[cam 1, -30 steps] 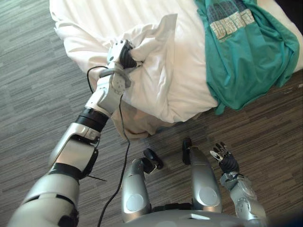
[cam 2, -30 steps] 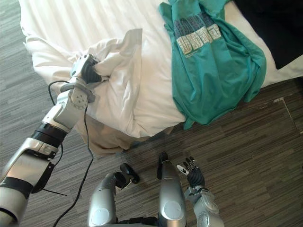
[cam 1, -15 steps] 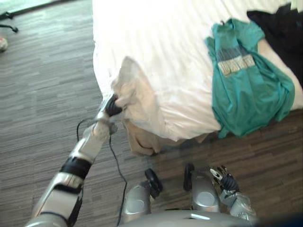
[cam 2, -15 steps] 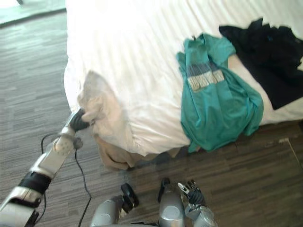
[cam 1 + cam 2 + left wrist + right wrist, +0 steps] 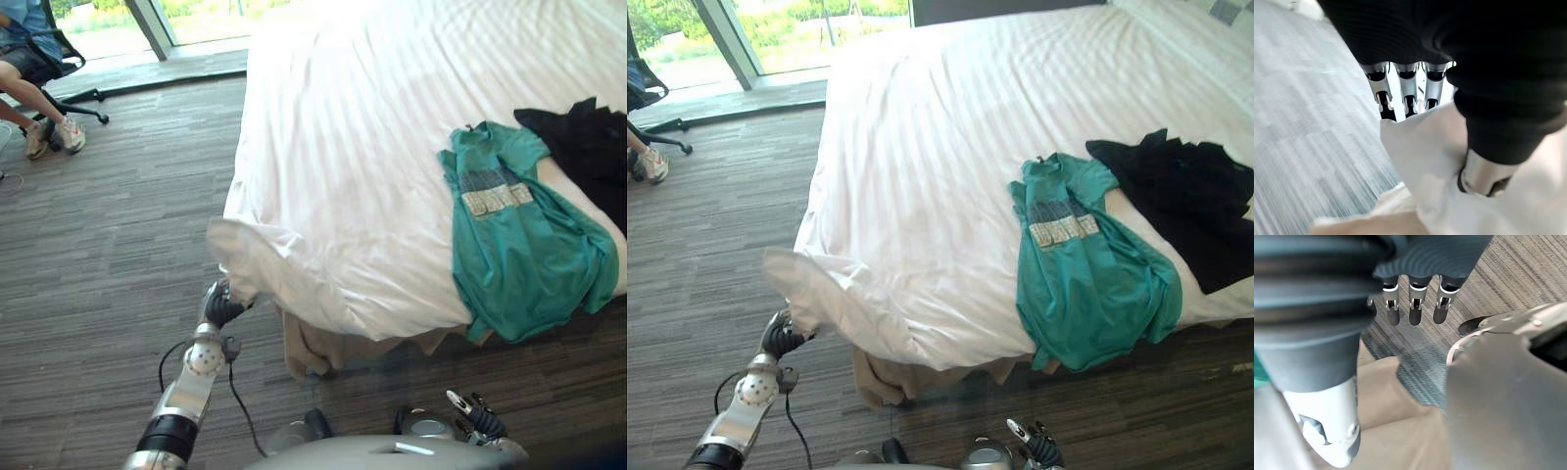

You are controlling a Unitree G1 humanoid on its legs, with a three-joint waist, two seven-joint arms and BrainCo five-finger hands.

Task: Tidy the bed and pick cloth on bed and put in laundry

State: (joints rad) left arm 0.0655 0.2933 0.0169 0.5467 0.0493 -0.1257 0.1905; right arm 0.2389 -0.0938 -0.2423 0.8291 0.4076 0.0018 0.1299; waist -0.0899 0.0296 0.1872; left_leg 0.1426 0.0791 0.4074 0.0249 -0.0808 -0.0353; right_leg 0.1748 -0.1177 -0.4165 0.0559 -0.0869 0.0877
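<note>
Hiding left hand (image 5: 219, 305) fingers (image 5: 1382, 87): white sheet (image 5: 323, 196)

eye views: from head, looking down; both share bed (image 5: 343, 147) corner, floor (image 5: 118, 245).
left wrist: very close, along left hand (image 5: 1408, 90) into sheet (image 5: 1425, 156).
right wrist: equally close, along right hand (image 5: 1415, 303), facing floor.

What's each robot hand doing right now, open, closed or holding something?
Left robot hand: opening, letting go of a corner of the white sheet.
Right robot hand: open, holding nothing.

The left hand (image 5: 781, 337) apparently releases the white duvet (image 5: 921, 176), on which a teal shirt (image 5: 1087, 269) lies.
</note>
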